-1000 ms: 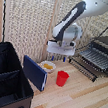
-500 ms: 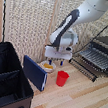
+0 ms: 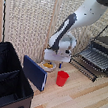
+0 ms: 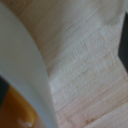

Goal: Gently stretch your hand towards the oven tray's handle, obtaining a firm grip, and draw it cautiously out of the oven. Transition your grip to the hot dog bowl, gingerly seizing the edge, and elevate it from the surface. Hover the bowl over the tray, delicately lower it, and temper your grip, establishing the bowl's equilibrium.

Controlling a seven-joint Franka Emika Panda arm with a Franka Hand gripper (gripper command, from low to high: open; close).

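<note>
The hot dog bowl (image 3: 48,65), small, white and holding yellow-orange food, sits on the wooden table. My gripper (image 3: 53,59) is down right over it. In the wrist view the bowl's white rim (image 4: 27,65) curves down the left side, with the orange food (image 4: 17,107) beside it. Dark fingers (image 4: 123,45) show at opposite edges, wide apart, and the rim lies between them. The oven (image 3: 106,48) stands at the exterior view's right. Its wire oven tray (image 3: 92,59) sticks out of the mouth, and the tray's handle (image 3: 83,68) is the front bar.
A red cup (image 3: 62,78) stands just in front of the bowl. A blue flat slab (image 3: 34,72) leans upright at the bowl's left. A big open black case (image 3: 4,82) fills the lower left. A slatted blind hangs behind the table.
The arm has come down and slightly to the exterior view's left, bringing the gripper from above the bowl to its rim. Bowl, cup and tray have not moved.
</note>
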